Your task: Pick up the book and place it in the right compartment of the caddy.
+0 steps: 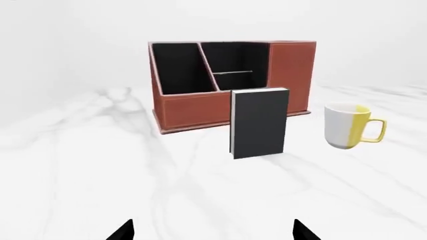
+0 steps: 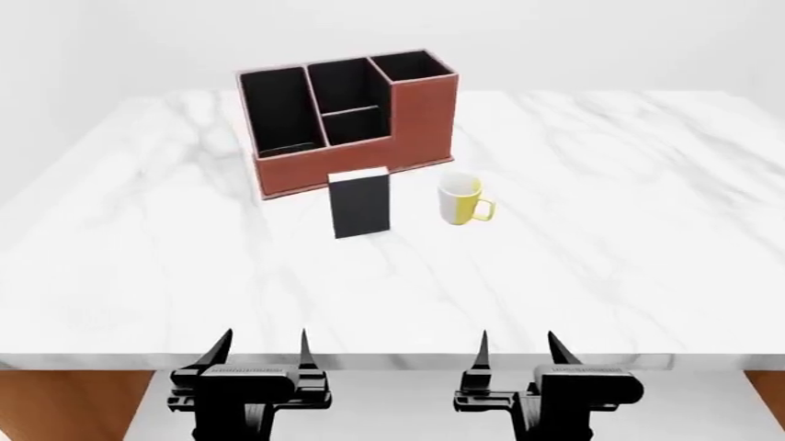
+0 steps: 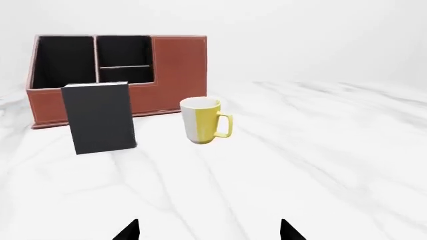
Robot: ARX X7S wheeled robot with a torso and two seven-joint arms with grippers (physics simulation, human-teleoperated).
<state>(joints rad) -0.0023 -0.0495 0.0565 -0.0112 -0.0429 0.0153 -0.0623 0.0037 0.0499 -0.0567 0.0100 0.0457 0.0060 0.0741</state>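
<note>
On the marble table [image 2: 589, 230], just before the caddy [image 2: 349, 119] and beside the mug [image 2: 461, 202], your book [image 2: 360, 204] stands upright, likely light, stiff and easily tipped, so pinch its upper edges with the left gripper [image 2: 260, 347], jaws wide like the right gripper [image 2: 517, 344].

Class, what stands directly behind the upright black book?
The reddish-brown caddy, apart from the thin black book. The book covers part of its front wall; compartments appear empty.

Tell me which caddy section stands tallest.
The right compartment, the square end section nearest the mug; its walls rise above the divided middle section and the left section.
</note>
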